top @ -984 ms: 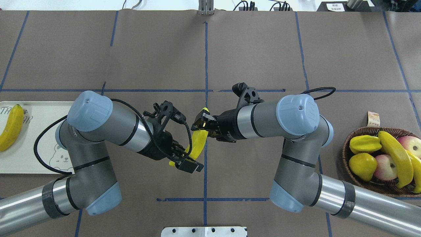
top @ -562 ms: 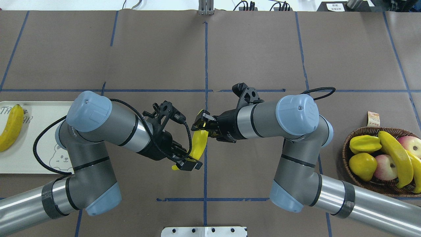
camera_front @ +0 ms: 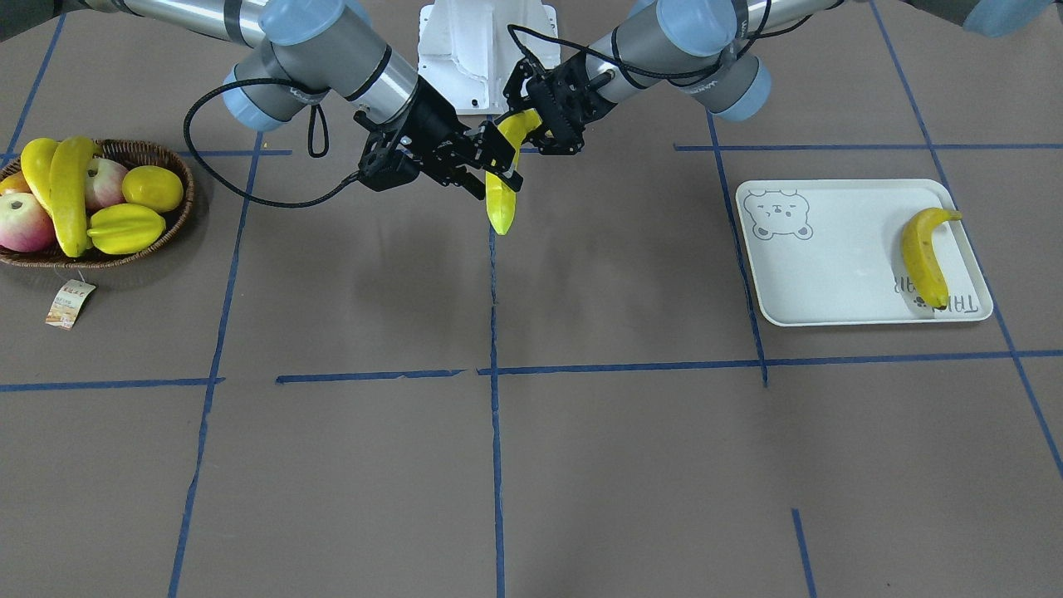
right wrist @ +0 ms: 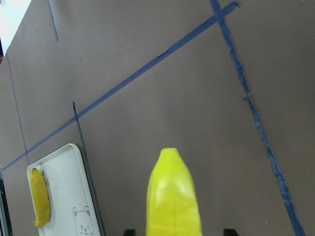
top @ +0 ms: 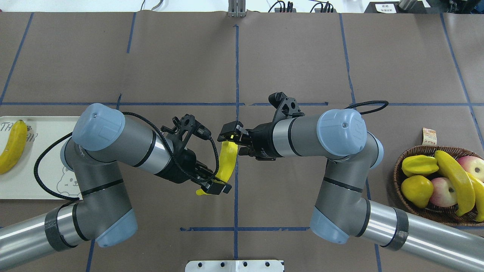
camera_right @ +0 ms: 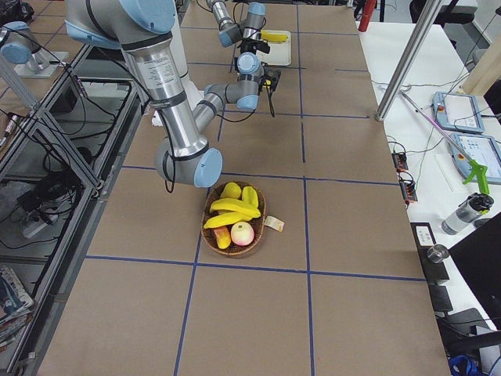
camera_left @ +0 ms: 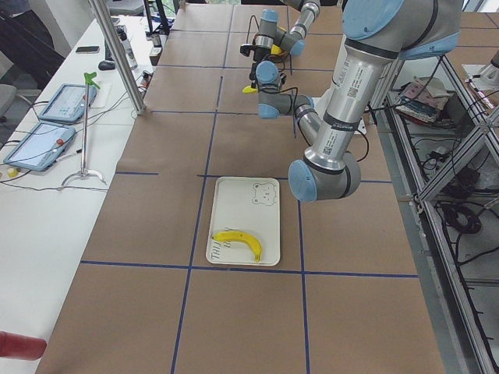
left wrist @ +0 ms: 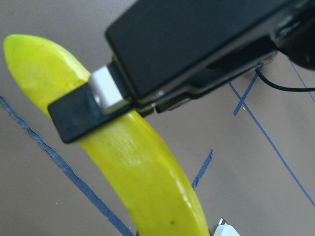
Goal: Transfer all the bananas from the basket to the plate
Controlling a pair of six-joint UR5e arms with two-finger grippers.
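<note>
A yellow banana (top: pixel 227 162) hangs over the table's middle between my two grippers. My left gripper (top: pixel 211 185) is shut on its near end; the left wrist view shows a pad pressed on the banana (left wrist: pixel 138 162). My right gripper (top: pixel 232 142) is open around its far part; in the right wrist view the banana (right wrist: pixel 172 196) sits between the jaws with a gap on each side. Two bananas (top: pixel 455 181) lie in the wicker basket (top: pixel 401 189) at the right. One banana (top: pixel 13 147) lies on the white plate (top: pixel 41 166) at the left.
The basket also holds a starfruit (top: pixel 419 165), a round yellow fruit (top: pixel 416 190) and apples (top: pixel 440 190); its paper tag (top: pixel 428 136) lies just beyond it. Blue tape lines cross the brown table cover.
My left gripper has closed on the banana's near end. My right gripper has let go of the banana and shifted very slightly farther away. The banana has barely moved.
</note>
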